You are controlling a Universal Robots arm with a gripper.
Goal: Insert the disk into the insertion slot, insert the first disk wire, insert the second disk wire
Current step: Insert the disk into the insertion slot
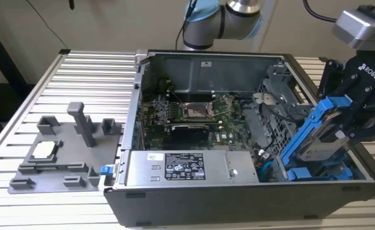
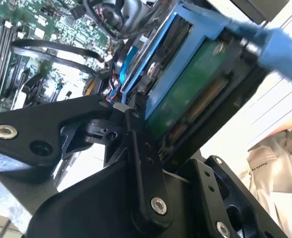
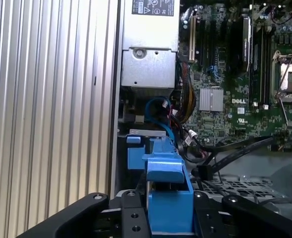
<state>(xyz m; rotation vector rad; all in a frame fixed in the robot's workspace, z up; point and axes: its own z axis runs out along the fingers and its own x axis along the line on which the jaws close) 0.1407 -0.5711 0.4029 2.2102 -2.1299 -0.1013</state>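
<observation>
Gripping the disk (image 1: 322, 143) in the gripper (image 1: 346, 128), closed across the long sides of the blue carrier (image 1: 315, 112). In the first wrist view, clamped between black fingers (image 3: 132, 220) on either flank of that carrier. Held steeply tilted at the exterior view's right, over the near corner of the open computer case (image 1: 239, 206), upper end high beside the wrist, lower end dipping toward the insertion slot (image 1: 328, 173) in the drive cage. Not yet seated; cannot tell whether touching the bay's edge. Showing green circuit board (image 2: 188, 96) on the underside in the second wrist view, bare and near a finger link. Judged dense and stiff, probably heavy enough to swing in a light pinch. Expect some spring and slickness in the plastic carrier, so a risk of slipping or flexing. Fragile too: no squeezing on the board or the connector edge, no knocks against sheet metal. Best taken by the carrier's side rails near mid-length, as here. Close to the power supply (image 1: 184, 167) and the motherboard (image 1: 194, 112). Close beside loose black cables (image 3: 240, 148) near the bay, likely to snag.
</observation>
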